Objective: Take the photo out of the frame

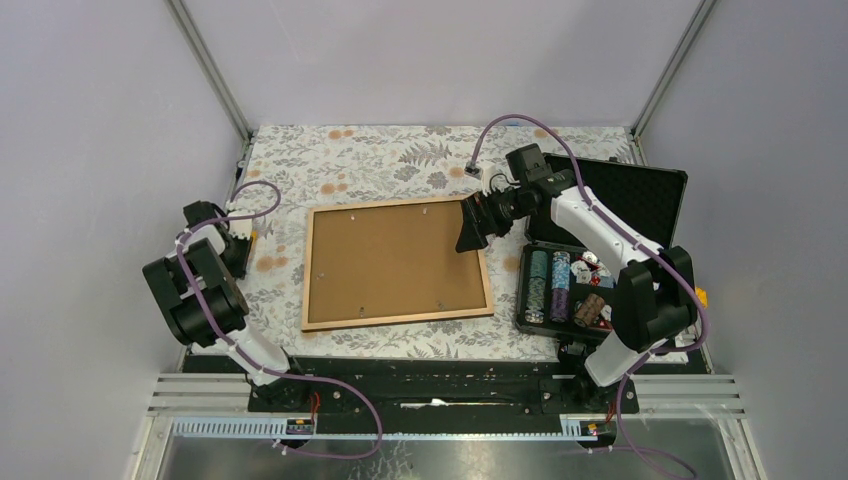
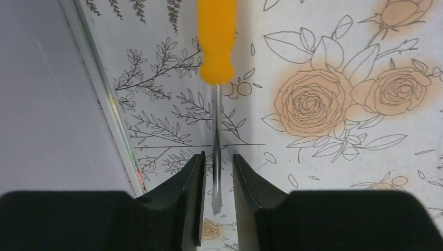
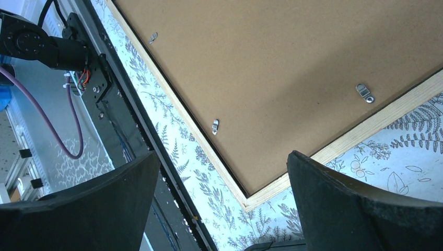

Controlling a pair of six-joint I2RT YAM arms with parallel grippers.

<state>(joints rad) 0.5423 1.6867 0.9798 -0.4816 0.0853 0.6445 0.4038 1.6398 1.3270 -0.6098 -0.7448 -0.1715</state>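
Note:
The frame lies face down in the middle of the table, brown fibreboard back up with a light wood edge. The photo is hidden under the backing. My right gripper is open wide and empty, hovering over the frame's right edge. In the right wrist view one frame corner sits between the fingers. Small metal clips hold the backing. My left gripper is at the far left, away from the frame. Its jaws stand narrowly open on either side of a screwdriver's shaft, with a gap on both sides.
The screwdriver has an orange handle and lies on the floral cloth beside the left wall rail. An open black case of poker chips stands right of the frame, close to the right arm. Other clips show on the backing.

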